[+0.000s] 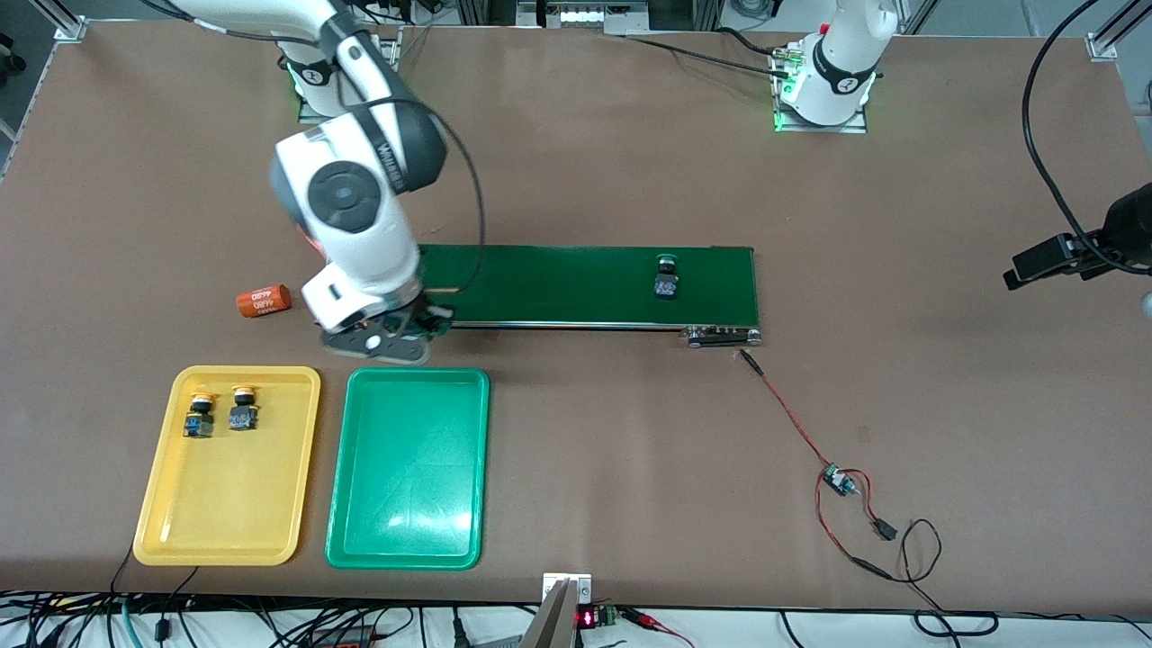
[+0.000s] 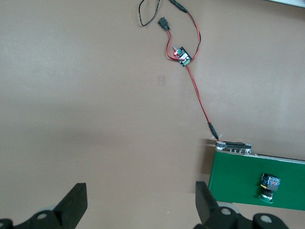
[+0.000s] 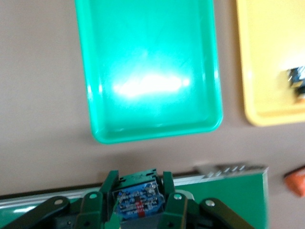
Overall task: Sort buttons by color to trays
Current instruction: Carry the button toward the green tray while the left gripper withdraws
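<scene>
Orange cylinder beside belt; wires toward left arm's end.

Both arms are wearing glossy white shells with dark grey joint caps; the right gripper is showing black fingers and black screwed linkages.

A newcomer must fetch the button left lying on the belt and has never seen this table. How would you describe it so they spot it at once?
Find the long dark green conveyor belt across the middle of the table. Near its end toward the left arm lies one button, a black blocky body with a dark green cap. Unlike the two yellow-capped buttons in the yellow tray, it lies alone on the belt.
</scene>
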`<state>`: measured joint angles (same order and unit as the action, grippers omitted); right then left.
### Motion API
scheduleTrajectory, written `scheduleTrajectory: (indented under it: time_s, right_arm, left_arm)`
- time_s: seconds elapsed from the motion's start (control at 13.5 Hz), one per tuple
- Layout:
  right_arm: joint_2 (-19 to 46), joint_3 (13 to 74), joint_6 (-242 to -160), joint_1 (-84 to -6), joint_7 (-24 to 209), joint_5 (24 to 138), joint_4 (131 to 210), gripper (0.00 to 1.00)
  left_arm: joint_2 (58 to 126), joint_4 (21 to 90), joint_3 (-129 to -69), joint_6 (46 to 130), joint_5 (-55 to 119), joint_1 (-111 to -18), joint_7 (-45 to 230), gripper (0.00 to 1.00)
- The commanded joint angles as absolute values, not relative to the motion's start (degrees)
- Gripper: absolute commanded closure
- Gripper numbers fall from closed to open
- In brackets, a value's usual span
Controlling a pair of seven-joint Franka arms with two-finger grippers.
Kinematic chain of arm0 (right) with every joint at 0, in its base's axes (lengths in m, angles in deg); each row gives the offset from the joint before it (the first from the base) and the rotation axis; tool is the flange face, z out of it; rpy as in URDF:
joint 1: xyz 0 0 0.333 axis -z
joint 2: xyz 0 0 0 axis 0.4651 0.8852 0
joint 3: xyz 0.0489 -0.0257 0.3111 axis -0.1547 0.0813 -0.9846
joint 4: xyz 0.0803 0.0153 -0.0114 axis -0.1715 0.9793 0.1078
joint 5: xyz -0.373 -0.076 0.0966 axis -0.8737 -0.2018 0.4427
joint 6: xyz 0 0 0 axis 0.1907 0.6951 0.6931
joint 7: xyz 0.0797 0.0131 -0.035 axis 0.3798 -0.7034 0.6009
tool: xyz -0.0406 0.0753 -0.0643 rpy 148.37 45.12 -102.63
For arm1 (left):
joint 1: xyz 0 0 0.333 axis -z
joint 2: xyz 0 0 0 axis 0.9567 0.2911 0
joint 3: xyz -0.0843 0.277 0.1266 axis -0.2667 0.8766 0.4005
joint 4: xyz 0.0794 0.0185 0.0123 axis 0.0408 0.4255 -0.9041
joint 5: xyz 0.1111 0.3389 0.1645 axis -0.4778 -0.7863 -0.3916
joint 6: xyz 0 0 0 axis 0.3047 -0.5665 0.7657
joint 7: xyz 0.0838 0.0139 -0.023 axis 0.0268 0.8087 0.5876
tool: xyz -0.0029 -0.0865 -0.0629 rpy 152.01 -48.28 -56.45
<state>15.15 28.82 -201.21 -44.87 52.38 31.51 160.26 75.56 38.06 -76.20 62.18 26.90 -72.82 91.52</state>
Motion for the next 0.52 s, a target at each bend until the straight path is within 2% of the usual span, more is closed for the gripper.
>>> scheduleTrajectory:
  time_s: [0.0, 0.22, 0.44]
  right_arm:
    - [17.2, 28.8, -201.0, -40.1, 64.8, 32.7, 156.1, 0.91]
    - [21.1, 28.9, -203.9, -38.1, 75.1, 33.1, 150.6, 0.91]
    - [25.1, 28.9, -212.7, -37.5, 78.4, 33.1, 149.2, 0.91]
  left_arm:
    - [74.5, 38.3, -76.7, 60.9, 26.6, -72.6, 90.8, 0.0]
    - [74.3, 37.3, -77.0, 60.7, 26.6, -71.6, 92.1, 0.0]
    - [72.8, 37.6, -77.3, 60.8, 24.3, -71.7, 91.0, 0.0]
